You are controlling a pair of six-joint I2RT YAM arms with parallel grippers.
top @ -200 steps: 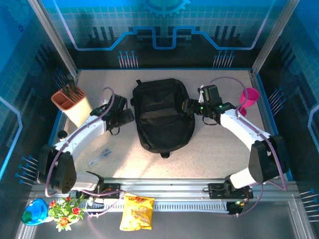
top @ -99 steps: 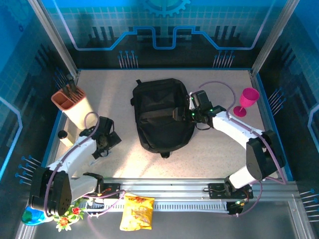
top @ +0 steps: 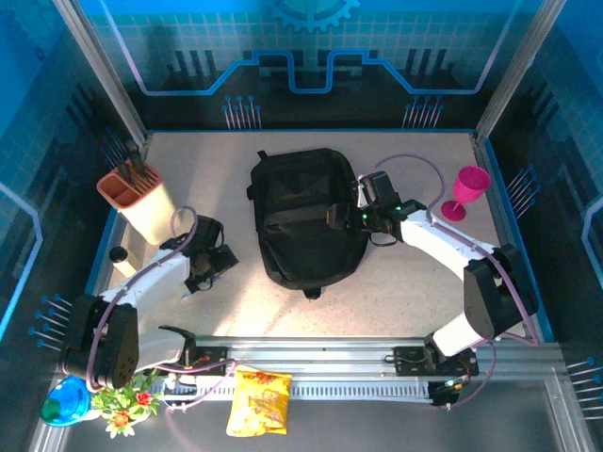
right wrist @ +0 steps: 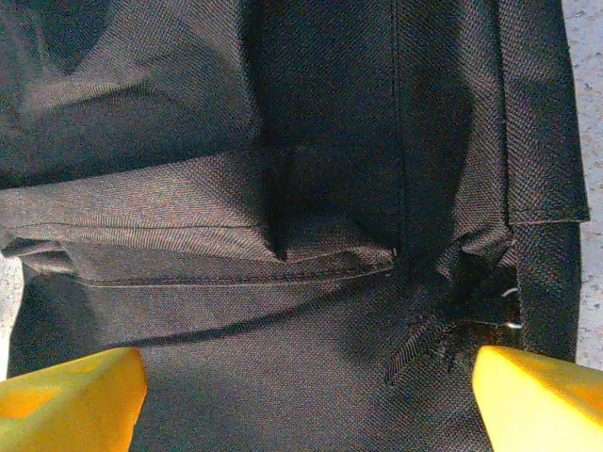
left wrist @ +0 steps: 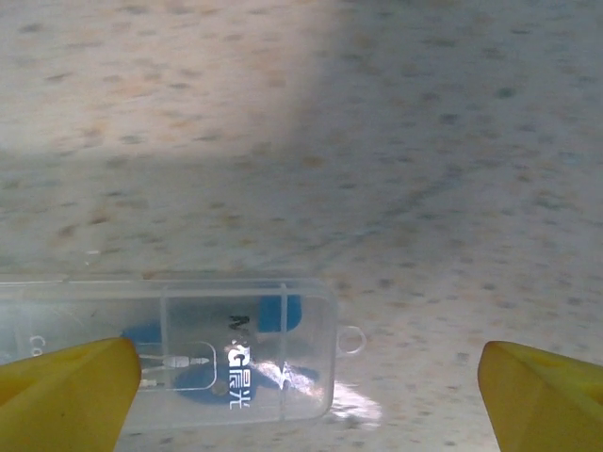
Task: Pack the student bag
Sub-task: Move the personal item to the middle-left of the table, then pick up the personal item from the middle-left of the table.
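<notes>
Student bag (top: pixel 306 218) lies mid-table, its compartment open. Right gripper (right wrist: pixel 306 400), jaws spread, hangs over its fabric (likely seeking the opening's edge). Left gripper (left wrist: pixel 306 395), jaws spread, hangs over a clear plastic case (left wrist: pixel 170 353), ready for pickup.

We see the student bag's (right wrist: pixel 283 113) black woven fabric close beneath our right gripper (right wrist: pixel 301 400). Its yellow fingertips (right wrist: pixel 66 400) stand wide apart over the bag, clamping nothing. A folded fabric edge (right wrist: pixel 141 212) crosses the bag's left half. A small metal ring (right wrist: pixel 512 309) sits near the bag's right edge, just beside speckled table (right wrist: pixel 584 94).
</notes>
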